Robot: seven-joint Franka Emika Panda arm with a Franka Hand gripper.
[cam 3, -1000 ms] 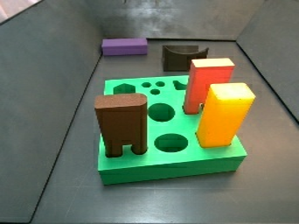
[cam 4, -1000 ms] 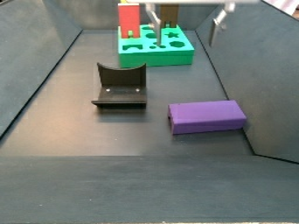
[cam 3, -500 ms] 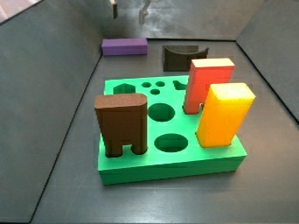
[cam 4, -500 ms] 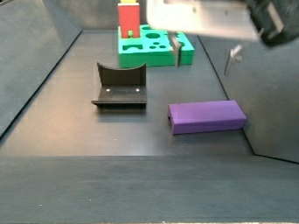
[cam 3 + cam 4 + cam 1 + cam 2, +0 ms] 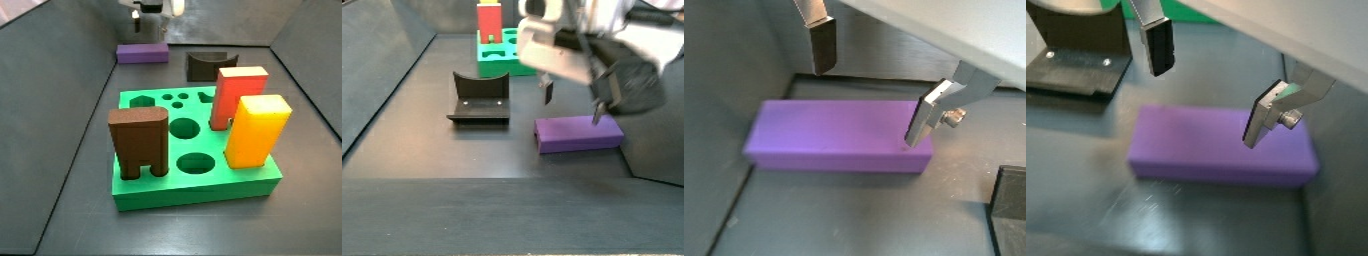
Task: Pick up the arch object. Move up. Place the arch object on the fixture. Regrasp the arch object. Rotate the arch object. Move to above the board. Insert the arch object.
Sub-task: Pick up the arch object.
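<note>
Purple rectangular arch object [image 5: 579, 133] flat on floor | hand [image 5: 571, 105] spread, descending above it | hand body blurred, cropped at frame top [image 5: 152, 8].

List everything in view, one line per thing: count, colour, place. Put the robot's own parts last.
arch object: 1, purple, lying flat on the floor beside the fixture, under the gripper.
fixture: 1, dark brown-black, on the floor between the arch object and the board.
board: 1, bright green, on the floor, with round holes and other cut-outs in its top.
red block: 1, red, standing upright in the board.
yellow block: 1, yellow, standing upright in the board next to the red block.
brown two-legged block: 1, brown, standing upright in the board.
gripper: 1, silver fingers with dark pads, open, above the arch object with both fingers still higher than it, not gripping.
</note>
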